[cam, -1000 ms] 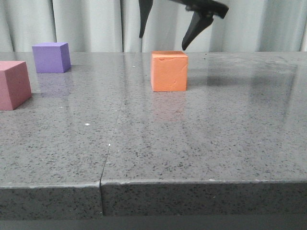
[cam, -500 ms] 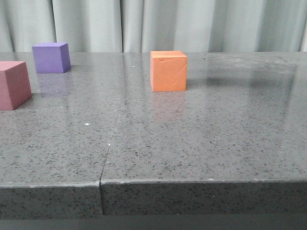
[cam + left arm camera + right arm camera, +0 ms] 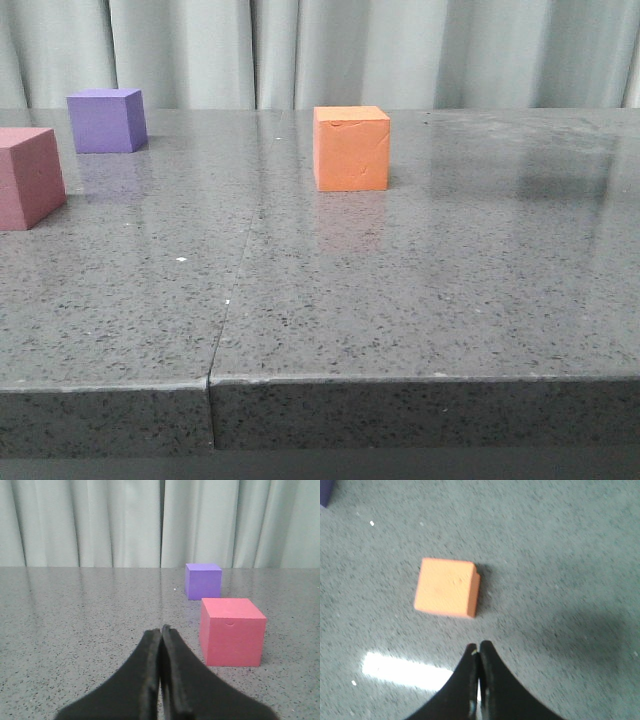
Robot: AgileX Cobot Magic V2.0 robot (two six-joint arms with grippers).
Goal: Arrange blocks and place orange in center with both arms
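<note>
Three cubes sit on our grey table (image 3: 420, 300), both grippers pressed closed and empty.
We see the orange cube (image 3: 351, 148) mid-table, the purple cube (image 3: 106, 120) at ten o'clock from it, the pink cube (image 3: 28, 176) at nine; left gripper (image 3: 161, 630), right gripper (image 3: 478, 650).

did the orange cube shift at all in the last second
No. In the front view the orange cube sits at the same spot relative to the table seam and the purple cube.
</note>
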